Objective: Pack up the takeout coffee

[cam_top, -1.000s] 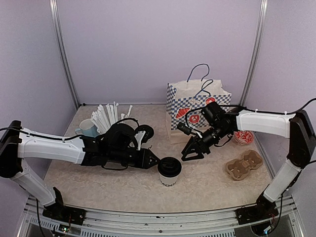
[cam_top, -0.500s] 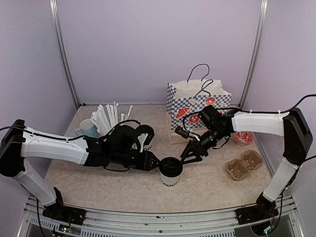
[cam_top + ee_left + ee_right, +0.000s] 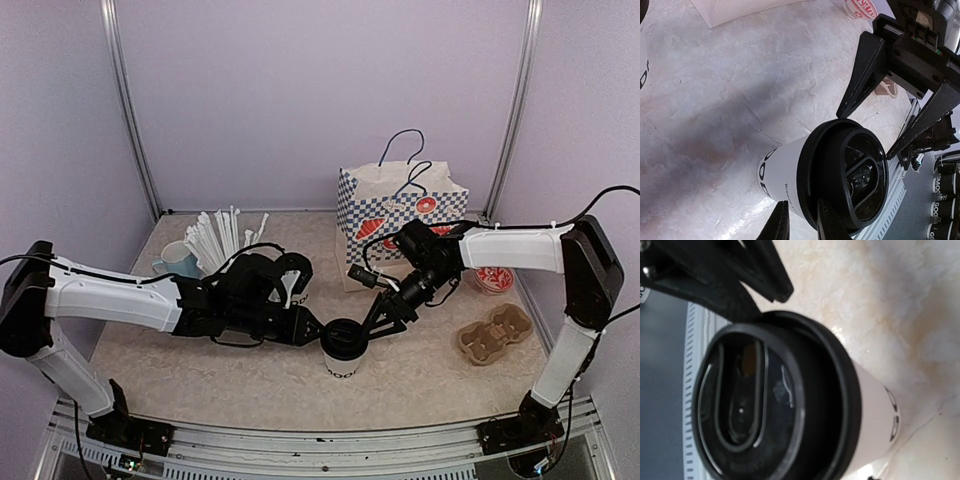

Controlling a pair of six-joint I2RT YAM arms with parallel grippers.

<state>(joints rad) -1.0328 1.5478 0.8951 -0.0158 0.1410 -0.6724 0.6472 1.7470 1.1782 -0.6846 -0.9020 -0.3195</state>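
Observation:
A white paper cup with a black lid [image 3: 343, 346] stands at the front middle of the table. It is in the lower middle of the left wrist view [image 3: 840, 172] and fills the right wrist view [image 3: 785, 410]. My left gripper [image 3: 317, 328] is slightly open, with its tips against the cup's left side just under the lid [image 3: 802, 225]. My right gripper [image 3: 373, 322] is open, and its fingers [image 3: 865, 70] are spread on either side of the lid's right edge. A second alike cup [image 3: 297, 283] stands behind my left arm, mostly hidden.
A blue-checked paper bag [image 3: 400, 215] stands at the back right. A brown cardboard cup carrier [image 3: 493, 335] and a red-and-white round pack [image 3: 492, 278] lie to the right. A black cup of straws [image 3: 225, 238] and a light-blue mug [image 3: 177, 258] stand at the back left.
My right gripper has moved left and down from beside the bag until its open fingers reach the cup's lid. My left gripper has dropped slightly beside the cup.

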